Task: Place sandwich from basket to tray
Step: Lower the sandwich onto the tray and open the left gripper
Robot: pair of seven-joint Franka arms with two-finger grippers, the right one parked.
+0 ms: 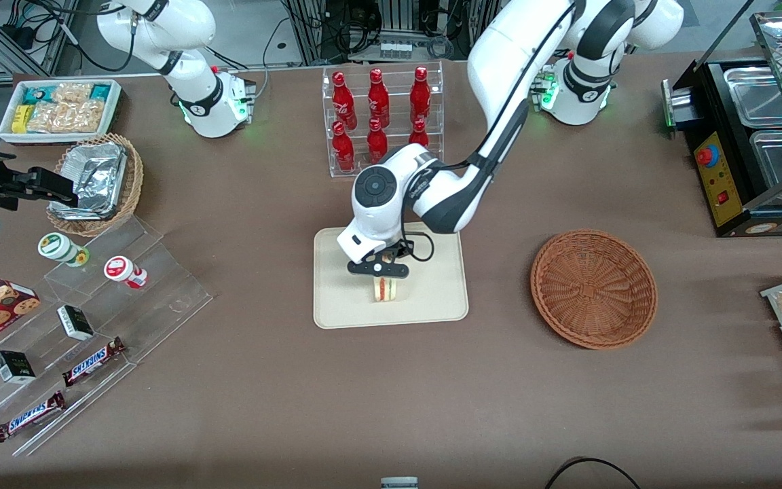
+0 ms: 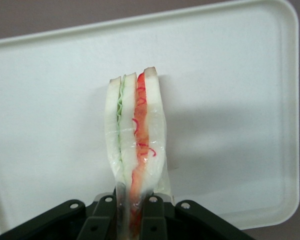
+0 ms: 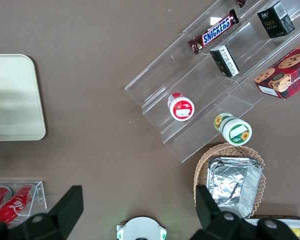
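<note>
The sandwich (image 1: 384,289) (image 2: 136,145), a pale wedge with red and green filling, stands on edge over the cream tray (image 1: 432,299) (image 2: 230,100), near the tray's middle. My left gripper (image 1: 379,269) (image 2: 135,220) is directly above it, shut on the sandwich's upper end with one black finger (image 2: 106,220) on each bread side. Whether the sandwich's lower edge rests on the tray cannot be told. The reddish-brown wicker basket (image 1: 593,288) sits beside the tray toward the working arm's end of the table, with nothing showing in it.
A clear rack of red bottles (image 1: 381,115) stands farther from the front camera than the tray. Clear stepped shelves with snacks (image 1: 85,326) and a tan basket of foil (image 1: 96,183) lie toward the parked arm's end. A black appliance (image 1: 751,142) stands toward the working arm's end.
</note>
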